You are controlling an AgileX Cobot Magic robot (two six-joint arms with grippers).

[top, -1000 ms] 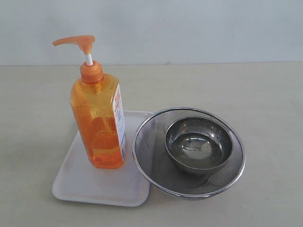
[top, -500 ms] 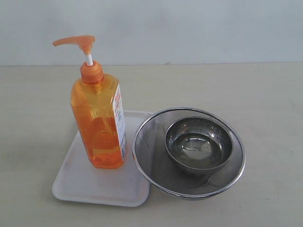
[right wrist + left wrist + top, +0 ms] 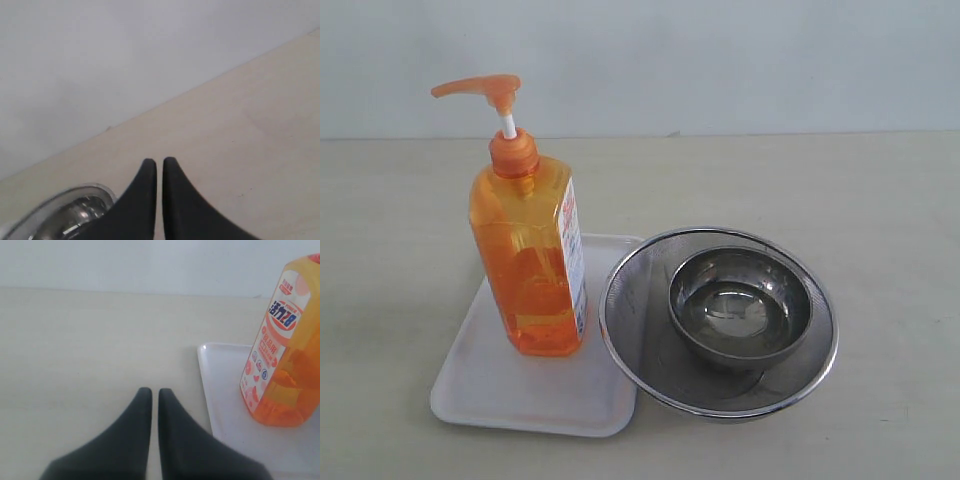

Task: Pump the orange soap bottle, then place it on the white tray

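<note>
The orange soap bottle (image 3: 530,260) stands upright on the white tray (image 3: 490,385), its pump head (image 3: 480,90) raised on the white stem. In the left wrist view the bottle (image 3: 285,345) stands on the tray (image 3: 222,390) off to one side of my left gripper (image 3: 151,392), which is shut, empty and apart from both. My right gripper (image 3: 159,162) is shut and empty over bare table. Neither gripper shows in the exterior view.
A round steel mesh strainer (image 3: 640,300) with a steel bowl (image 3: 740,305) in it sits against the tray's right side, overlapping its edge. Its rim (image 3: 55,205) shows beside my right gripper. A pale wall runs along the table's far edge.
</note>
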